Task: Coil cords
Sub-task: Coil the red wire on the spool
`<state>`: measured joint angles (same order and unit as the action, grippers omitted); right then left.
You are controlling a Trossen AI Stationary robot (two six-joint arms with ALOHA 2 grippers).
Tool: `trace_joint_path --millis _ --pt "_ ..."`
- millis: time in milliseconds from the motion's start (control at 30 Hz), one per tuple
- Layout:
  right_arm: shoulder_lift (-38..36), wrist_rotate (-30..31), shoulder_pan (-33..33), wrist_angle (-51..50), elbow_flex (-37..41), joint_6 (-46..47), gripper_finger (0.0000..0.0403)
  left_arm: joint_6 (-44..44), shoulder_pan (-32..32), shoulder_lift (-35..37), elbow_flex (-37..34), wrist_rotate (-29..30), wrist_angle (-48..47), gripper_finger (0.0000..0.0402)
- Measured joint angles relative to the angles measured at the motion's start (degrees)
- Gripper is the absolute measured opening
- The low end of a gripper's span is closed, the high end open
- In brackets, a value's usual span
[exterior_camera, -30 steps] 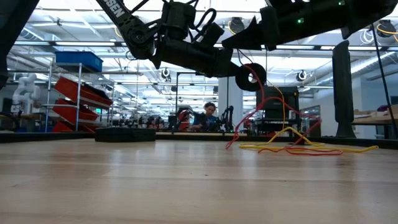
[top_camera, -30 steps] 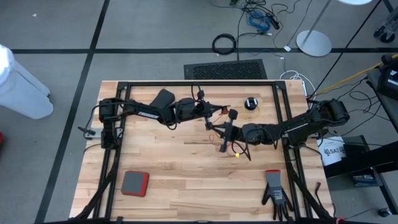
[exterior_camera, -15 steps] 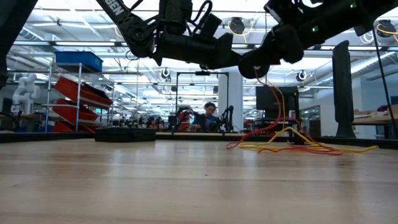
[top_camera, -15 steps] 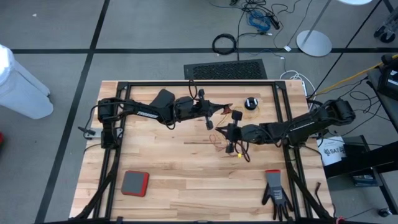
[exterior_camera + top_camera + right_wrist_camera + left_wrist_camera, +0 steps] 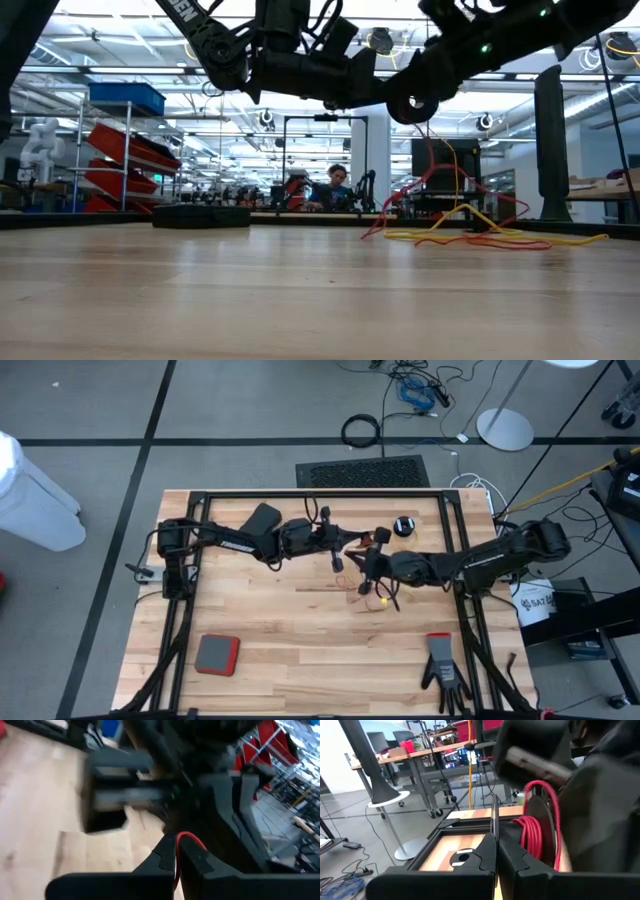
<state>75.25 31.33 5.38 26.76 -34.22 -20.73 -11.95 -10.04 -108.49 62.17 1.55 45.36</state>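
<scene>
Partway: red cord (image 5: 536, 827) winding on reel (image 5: 412, 104), left gripper (image 5: 495, 851) pinching reel edge, right gripper (image 5: 176, 854) pinching red strand beside reel. Yellow cord (image 5: 470, 229) lying loose below reel, uncoiled.

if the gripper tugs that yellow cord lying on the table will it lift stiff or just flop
Likely floppy: the yellow cord is very thin and lies in loose, irregular loops on the table. It probably weighs little. It lies tangled with the red cord, so a tug may well drag that along too.
</scene>
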Motion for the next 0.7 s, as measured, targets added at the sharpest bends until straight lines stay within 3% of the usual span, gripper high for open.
trace_joint_path --millis 700 --pt "10.10 -0.76 -2.36 9.32 -0.02 -0.18 0.0000 2.29 -0.09 -0.22 -0.26 1.08 -0.70 0.0000"
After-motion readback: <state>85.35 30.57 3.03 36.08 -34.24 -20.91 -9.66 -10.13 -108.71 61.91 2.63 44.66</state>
